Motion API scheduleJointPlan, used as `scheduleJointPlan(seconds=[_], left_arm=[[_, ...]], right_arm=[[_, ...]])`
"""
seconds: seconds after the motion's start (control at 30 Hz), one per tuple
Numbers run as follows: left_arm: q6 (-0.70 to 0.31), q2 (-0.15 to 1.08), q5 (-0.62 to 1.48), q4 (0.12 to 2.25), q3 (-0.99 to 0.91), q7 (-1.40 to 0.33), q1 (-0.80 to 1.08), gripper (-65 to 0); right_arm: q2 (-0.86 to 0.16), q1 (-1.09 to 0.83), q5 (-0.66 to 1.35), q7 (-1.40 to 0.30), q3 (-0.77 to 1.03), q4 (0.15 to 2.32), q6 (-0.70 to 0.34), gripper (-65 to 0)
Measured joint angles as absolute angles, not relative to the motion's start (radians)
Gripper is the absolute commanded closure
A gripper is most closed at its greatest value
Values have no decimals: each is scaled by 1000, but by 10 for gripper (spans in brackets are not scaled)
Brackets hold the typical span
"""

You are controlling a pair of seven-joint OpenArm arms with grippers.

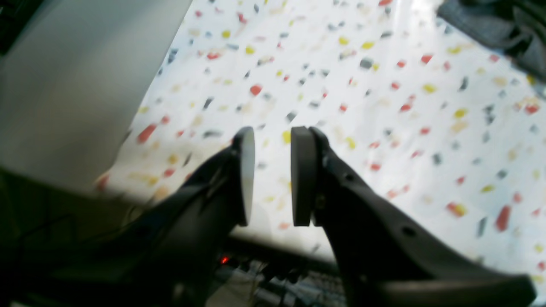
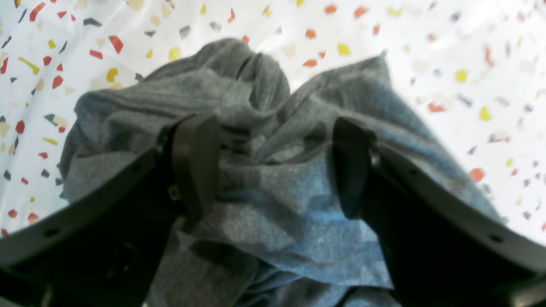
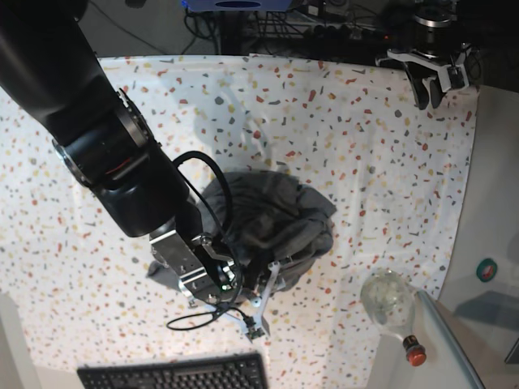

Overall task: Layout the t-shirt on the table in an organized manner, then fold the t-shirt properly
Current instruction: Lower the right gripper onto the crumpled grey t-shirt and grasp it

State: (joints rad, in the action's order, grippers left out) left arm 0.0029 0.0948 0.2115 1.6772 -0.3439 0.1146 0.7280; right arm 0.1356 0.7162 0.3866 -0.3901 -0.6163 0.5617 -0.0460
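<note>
1 t-shirt (image 2: pixel 273 204) crumpled | table (image 1: pixel 384 106) | no readable writing

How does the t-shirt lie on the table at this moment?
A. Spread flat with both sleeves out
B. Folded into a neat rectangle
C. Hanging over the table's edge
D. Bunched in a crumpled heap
D: the t-shirt sits as a rumpled mound of deep folds on the table, with the right gripper open over it and no sleeve laid out.
</note>
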Motion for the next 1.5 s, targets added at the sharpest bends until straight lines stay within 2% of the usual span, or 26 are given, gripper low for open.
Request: scheduleJointPlan(seconds=[0.27,0.3,0.37,0.43,0.47,0.53,0.63,0.7,0.8,0.9,1.07,1.17,1.27,1.4,1.5], left_arm=[[1,94,211,1667,-339,115,713,-145],[1,95,211,1666,-340,115,712,-145],[1,95,211,1665,-340,115,712,-145],[1,94,211,1664,-342,115,712,-145],[1,93,209,1664,-345,115,711,-145],[1,95,208,1664,-347,115,709,-145],[1,95,204,1657,-351,123,696,-145],[-3,102,201,1636,-350,118,693,-145],[4,99,204,1612,-353,107,682,-145],[1,100,204,1598,-346,115,665,-145],[1,99,204,1594,-345,115,669,-145],[0,97,203,1593,-347,114,671,-145],[1,97,203,1592,-350,114,677,-145],[1,95,204,1592,-351,115,677,-145],[0,93,204,1577,-350,117,674,-145]], right_arm=[[138,653,385,-382,-616,564,-47,-386],[138,638,386,-385,-618,564,-47,-365],[137,619,384,-424,-619,567,-49,-269],[126,607,384,-527,-620,612,-49,-182],[103,590,388,-575,-620,664,-54,-164],[47,536,392,-609,-619,782,-53,-180],[-65,405,389,-614,-616,961,-33,-266],[-138,312,381,-659,-614,1106,47,-311],[-194,232,377,-710,-616,1315,128,-338],[-181,218,393,-706,-616,1422,141,-345],[-137,245,385,-785,-614,1444,147,-348],[-77,269,392,-782,-613,1392,146,-354],[-1,319,395,-779,-542,1229,139,-357],[-23,313,344,-749,-492,1200,163,-359],[-25,273,293,-792,-488,1322,251,-360]])
